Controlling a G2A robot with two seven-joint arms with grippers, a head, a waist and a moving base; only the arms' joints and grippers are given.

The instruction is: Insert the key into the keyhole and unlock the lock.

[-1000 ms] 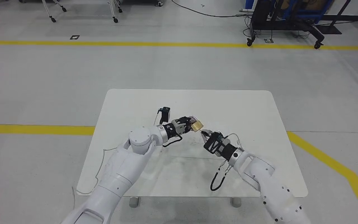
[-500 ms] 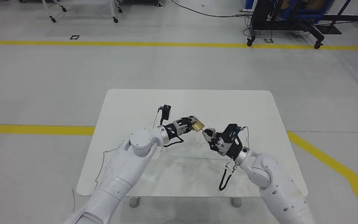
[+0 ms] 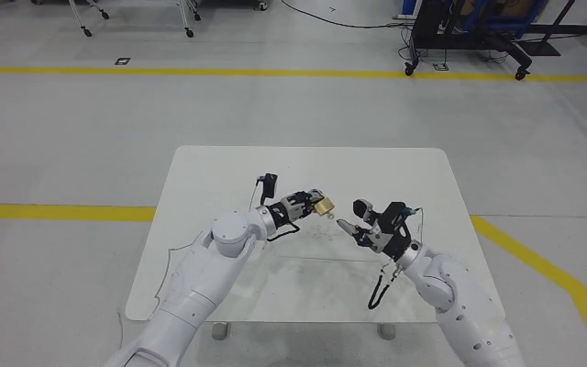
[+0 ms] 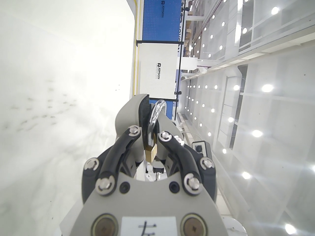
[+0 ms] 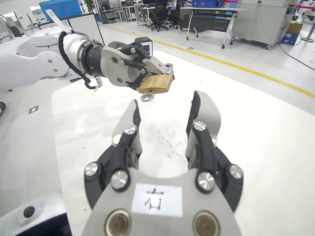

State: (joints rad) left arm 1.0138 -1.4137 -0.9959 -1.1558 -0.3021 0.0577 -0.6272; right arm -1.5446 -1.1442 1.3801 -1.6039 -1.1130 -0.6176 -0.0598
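Grips the padlock (image 5: pixel 155 84) in the left gripper (image 5: pixel 158 73) above the table (image 5: pixel 246 114), with the key (image 5: pixel 147 97) stuck in its underside; holds the right gripper (image 5: pixel 165 100) open and empty near the key

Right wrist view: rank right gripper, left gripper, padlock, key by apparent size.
1. right gripper, though nearness to the camera inflates it
2. left gripper
3. padlock
4. key

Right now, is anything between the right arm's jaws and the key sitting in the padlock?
Nothing visible. The key sticks out of the padlock, which is clamped in the left jaws; only air above the table separates it from the open right jaws.
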